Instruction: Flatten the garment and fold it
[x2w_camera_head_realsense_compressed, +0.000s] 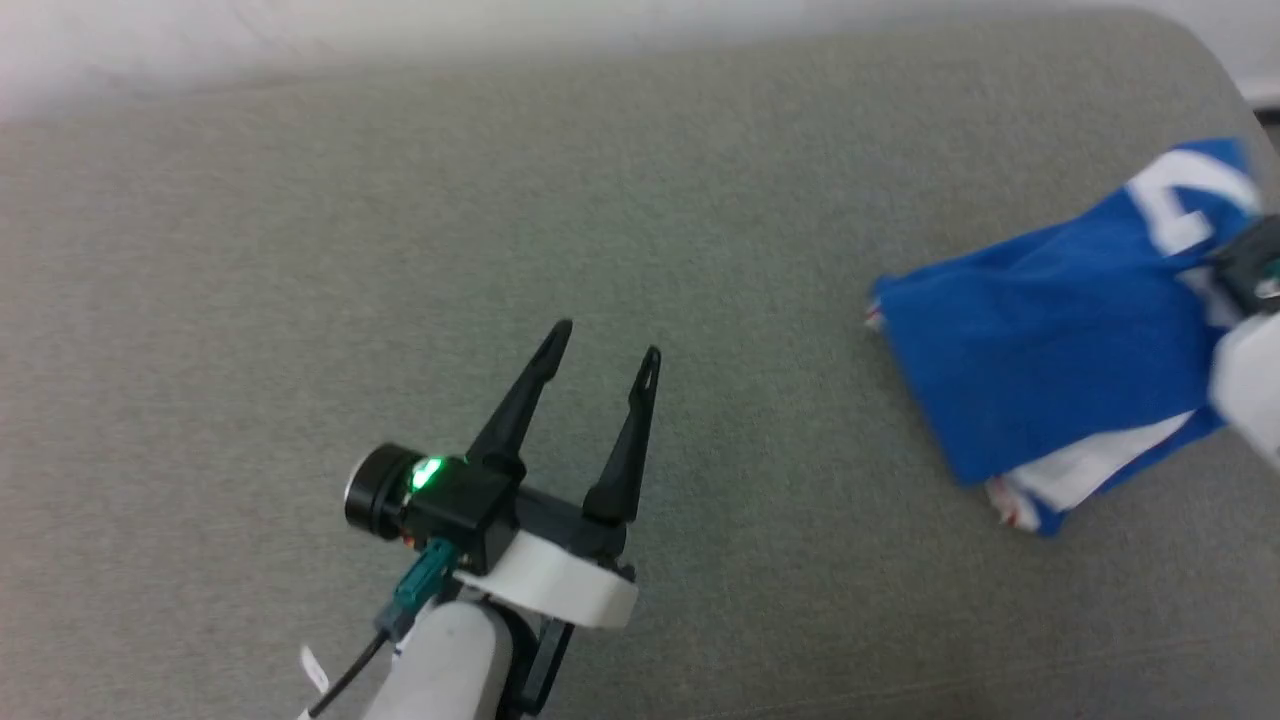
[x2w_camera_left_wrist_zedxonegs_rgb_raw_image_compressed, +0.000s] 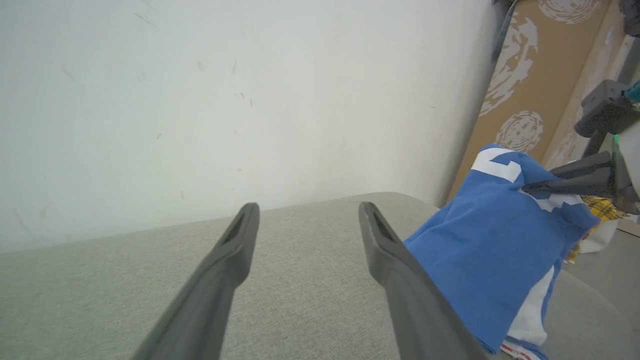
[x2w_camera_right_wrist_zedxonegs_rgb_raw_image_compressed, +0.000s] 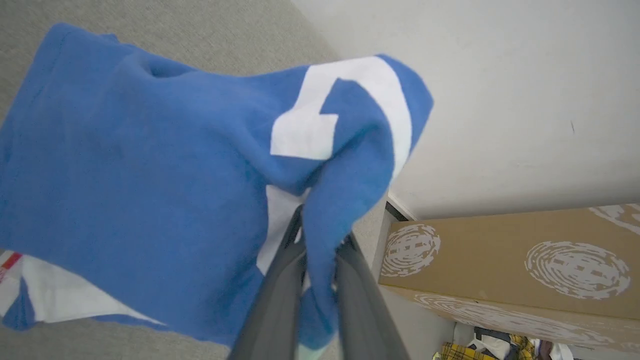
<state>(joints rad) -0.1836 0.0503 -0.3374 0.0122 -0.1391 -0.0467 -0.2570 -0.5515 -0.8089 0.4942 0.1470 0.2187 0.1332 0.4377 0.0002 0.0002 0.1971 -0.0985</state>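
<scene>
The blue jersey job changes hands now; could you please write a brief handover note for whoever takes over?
Left gripper: open, empty, over the grey fabric surface.
Right gripper: shut on a fold of the bright blue jersey with white lettering, beside a white numeral.
Jersey: bunched at the surface's right end, partly lifted.
Done: right-hand grasp.
To do: spread flat, then fold.

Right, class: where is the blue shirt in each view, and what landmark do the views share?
Head view: shirt, right edge.
Left wrist view: shirt, lower right.
Right wrist view: shirt, left and middle.
Shared landmark: its white numeral.
</scene>
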